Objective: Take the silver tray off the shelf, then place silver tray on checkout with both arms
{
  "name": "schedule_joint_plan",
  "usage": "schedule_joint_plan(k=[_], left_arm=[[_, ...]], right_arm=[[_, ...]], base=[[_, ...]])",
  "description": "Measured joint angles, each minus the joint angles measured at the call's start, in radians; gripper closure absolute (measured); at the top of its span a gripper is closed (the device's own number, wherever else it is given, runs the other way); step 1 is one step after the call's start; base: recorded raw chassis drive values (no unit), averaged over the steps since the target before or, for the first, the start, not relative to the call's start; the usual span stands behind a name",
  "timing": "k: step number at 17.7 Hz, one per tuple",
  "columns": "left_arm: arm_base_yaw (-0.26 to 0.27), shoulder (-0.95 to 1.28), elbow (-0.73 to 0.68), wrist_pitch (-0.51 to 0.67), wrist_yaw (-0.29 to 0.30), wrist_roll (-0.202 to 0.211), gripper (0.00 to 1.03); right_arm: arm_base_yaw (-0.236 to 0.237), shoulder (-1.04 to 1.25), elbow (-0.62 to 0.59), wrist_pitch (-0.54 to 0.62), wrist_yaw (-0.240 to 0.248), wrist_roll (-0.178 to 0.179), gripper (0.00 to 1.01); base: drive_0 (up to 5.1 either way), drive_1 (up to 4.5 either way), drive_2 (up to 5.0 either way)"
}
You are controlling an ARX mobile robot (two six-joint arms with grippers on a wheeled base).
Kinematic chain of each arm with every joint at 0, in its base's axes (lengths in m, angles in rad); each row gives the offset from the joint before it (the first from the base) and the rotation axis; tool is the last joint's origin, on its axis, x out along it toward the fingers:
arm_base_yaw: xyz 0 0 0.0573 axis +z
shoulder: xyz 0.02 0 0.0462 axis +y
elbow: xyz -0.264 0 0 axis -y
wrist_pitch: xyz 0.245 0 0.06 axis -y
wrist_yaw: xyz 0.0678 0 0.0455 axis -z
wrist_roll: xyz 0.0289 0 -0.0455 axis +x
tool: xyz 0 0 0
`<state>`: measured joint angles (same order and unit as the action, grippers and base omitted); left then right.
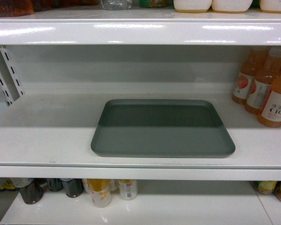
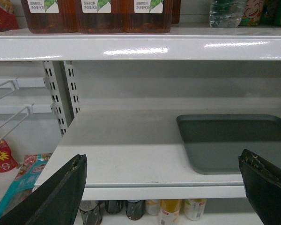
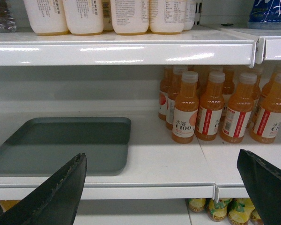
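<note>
The silver tray (image 1: 162, 129) lies flat on the middle board of the white shelf (image 1: 42, 136), near its front lip. In the left wrist view the tray (image 2: 234, 140) is ahead and to the right, and my left gripper (image 2: 161, 161) is open, well short of the shelf lip, nothing between its fingers (image 2: 65, 187). In the right wrist view the tray (image 3: 65, 143) is ahead and to the left; my right gripper (image 3: 161, 161) is open too, fingers (image 3: 262, 183) wide apart. Neither gripper shows in the head view. The checkout is out of view.
Orange juice bottles (image 1: 264, 86) stand at the right of the tray's board (image 3: 210, 110). The board above (image 1: 140, 30) overhangs it and carries jars and bottles. Slotted uprights (image 2: 61, 98) stand at the left. Cans and bottles (image 1: 103, 191) sit on the board below.
</note>
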<state>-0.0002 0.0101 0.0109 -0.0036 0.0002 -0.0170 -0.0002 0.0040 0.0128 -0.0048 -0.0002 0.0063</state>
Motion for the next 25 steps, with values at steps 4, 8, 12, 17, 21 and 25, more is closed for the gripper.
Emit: schedule_joint_plan(k=[4, 8, 12, 17, 21, 25], left_arm=[[0.0, 0.0, 0.0, 0.0, 0.0, 0.0, 0.05], [0.0, 0.0, 0.0, 0.0, 0.0, 0.0, 0.05], [0.0, 0.0, 0.0, 0.0, 0.0, 0.0, 0.05], [0.0, 0.0, 0.0, 0.0, 0.0, 0.0, 0.05], [0.0, 0.0, 0.0, 0.0, 0.0, 0.0, 0.05], [0.0, 0.0, 0.0, 0.0, 0.0, 0.0, 0.05]], right_arm=[[0.0, 0.0, 0.0, 0.0, 0.0, 0.0, 0.03], [0.0, 0.0, 0.0, 0.0, 0.0, 0.0, 0.03], [0.0, 0.0, 0.0, 0.0, 0.0, 0.0, 0.03], [0.0, 0.0, 0.0, 0.0, 0.0, 0.0, 0.03], [0.0, 0.0, 0.0, 0.0, 0.0, 0.0, 0.03], [0.0, 0.0, 0.0, 0.0, 0.0, 0.0, 0.03]], base=[[0.0, 0.0, 0.0], [0.0, 0.0, 0.0], [0.0, 0.0, 0.0], [0.0, 0.0, 0.0], [0.0, 0.0, 0.0], [0.0, 0.0, 0.0]])
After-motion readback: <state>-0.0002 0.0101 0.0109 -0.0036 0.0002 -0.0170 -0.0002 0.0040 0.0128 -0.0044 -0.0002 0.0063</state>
